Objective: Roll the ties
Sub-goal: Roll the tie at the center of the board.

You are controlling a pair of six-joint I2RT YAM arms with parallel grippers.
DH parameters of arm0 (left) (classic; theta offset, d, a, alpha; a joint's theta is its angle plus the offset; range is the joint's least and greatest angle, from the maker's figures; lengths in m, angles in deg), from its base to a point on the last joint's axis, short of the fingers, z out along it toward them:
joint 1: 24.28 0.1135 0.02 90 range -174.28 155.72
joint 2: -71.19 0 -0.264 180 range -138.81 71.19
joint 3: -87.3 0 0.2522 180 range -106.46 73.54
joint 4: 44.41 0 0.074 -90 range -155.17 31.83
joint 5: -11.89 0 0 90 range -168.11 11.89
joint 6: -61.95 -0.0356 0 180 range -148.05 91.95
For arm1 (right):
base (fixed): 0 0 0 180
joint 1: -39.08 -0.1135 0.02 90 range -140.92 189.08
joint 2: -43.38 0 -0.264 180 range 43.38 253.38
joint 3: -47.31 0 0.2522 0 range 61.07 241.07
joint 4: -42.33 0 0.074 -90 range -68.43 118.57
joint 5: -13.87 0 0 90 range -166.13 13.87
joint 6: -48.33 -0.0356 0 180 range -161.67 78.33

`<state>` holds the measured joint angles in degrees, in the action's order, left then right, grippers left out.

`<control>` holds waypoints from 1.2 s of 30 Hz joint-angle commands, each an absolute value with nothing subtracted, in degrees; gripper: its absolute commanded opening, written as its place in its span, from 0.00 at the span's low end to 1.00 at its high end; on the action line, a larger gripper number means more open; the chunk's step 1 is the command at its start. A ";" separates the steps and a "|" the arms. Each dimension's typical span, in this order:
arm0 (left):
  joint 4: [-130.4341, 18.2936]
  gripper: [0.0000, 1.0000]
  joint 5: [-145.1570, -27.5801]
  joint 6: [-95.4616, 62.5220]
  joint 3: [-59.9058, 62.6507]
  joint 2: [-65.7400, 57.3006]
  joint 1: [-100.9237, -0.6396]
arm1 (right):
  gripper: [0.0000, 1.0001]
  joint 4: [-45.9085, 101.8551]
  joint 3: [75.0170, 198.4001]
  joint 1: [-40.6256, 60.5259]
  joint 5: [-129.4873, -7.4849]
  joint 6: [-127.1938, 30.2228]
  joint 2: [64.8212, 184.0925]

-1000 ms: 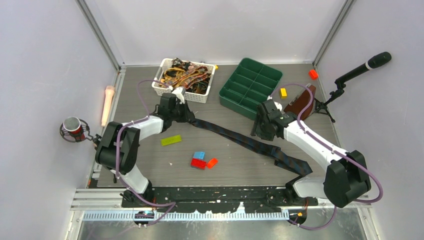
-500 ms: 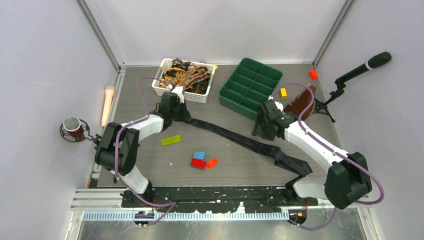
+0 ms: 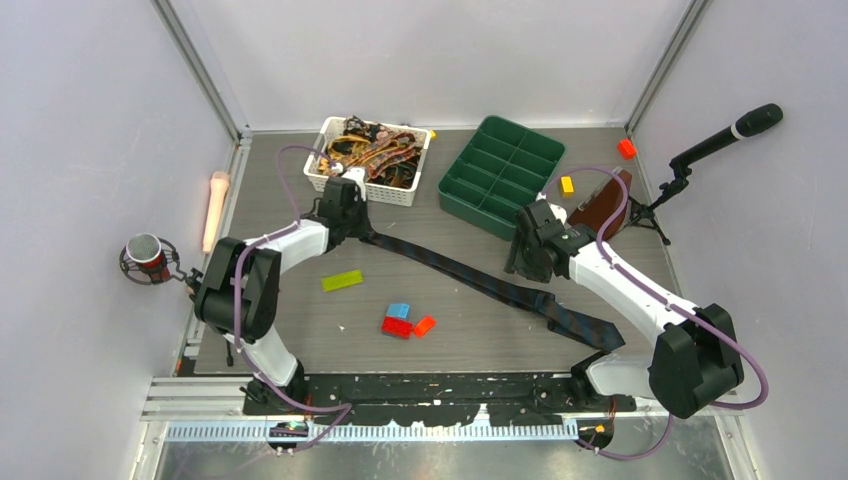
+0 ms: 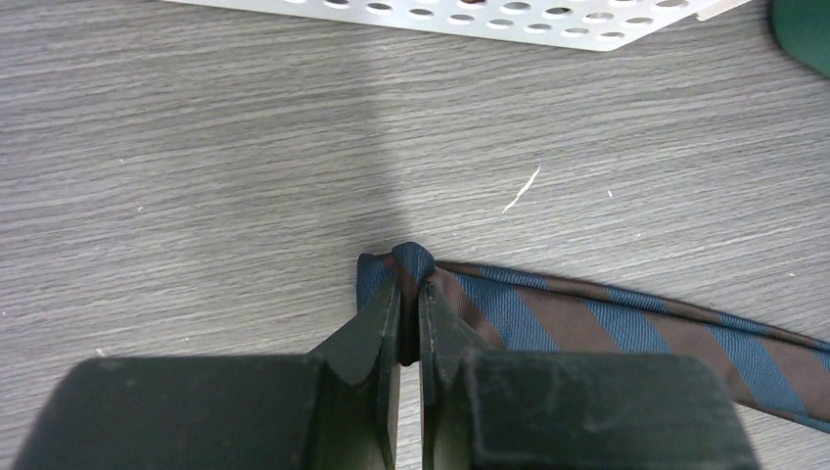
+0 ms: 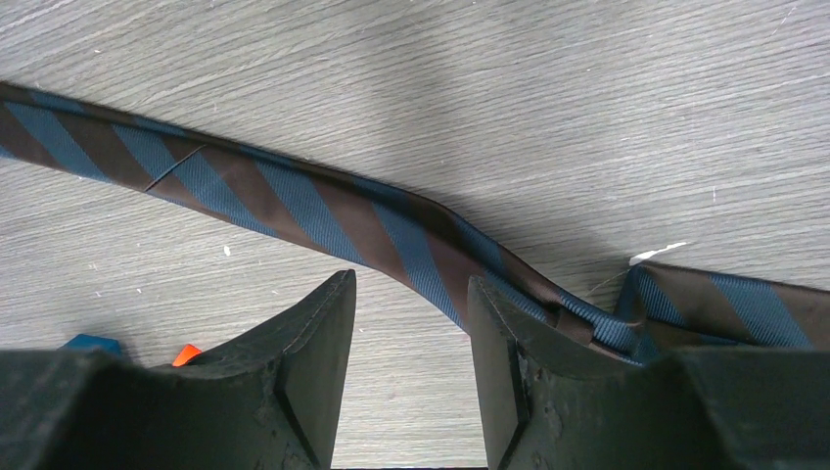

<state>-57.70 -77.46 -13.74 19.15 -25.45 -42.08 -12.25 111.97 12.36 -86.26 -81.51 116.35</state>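
Tie: the navy-and-brown striped tie (image 3: 470,272) lies stretched diagonally over the table (image 3: 300,320), from just in front of the white basket (image 3: 392,195) at the far edge toward the near right corner.
Other ties: patterned ties (image 3: 372,155) sit heaped in that basket.
Left claw: our left gripper (image 4: 409,294) is pinched tight on the striped tie's narrow end, which bunches into a small fold at its tip.
Right claw: our right gripper (image 5: 409,294) stands half open low over the tie's middle, gripping nothing.
Step in hand: we judge the tie is still being pulled straight by the narrow end.
Doing it well: we should turn the fold onto itself tightly, keep the edges aligned, and let the right gripper tension the band so it feeds straight.
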 commanded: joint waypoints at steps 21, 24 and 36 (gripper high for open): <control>-61.84 0.00 -97.08 -3.38 16.06 -27.27 -25.61 | 0.52 -12.23 115.21 12.27 -85.66 -78.95 116.59; -68.62 0.00 -95.19 -6.02 12.75 -28.60 -25.60 | 0.52 -12.25 115.65 12.27 -85.29 -78.48 117.17; -77.09 0.00 -83.83 -10.12 10.21 -28.30 -25.51 | 0.52 -12.43 115.72 12.27 -85.24 -77.62 117.32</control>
<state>-72.46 -89.55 -7.65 12.13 -29.74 -25.67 -12.51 114.07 12.36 -84.99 -78.64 117.74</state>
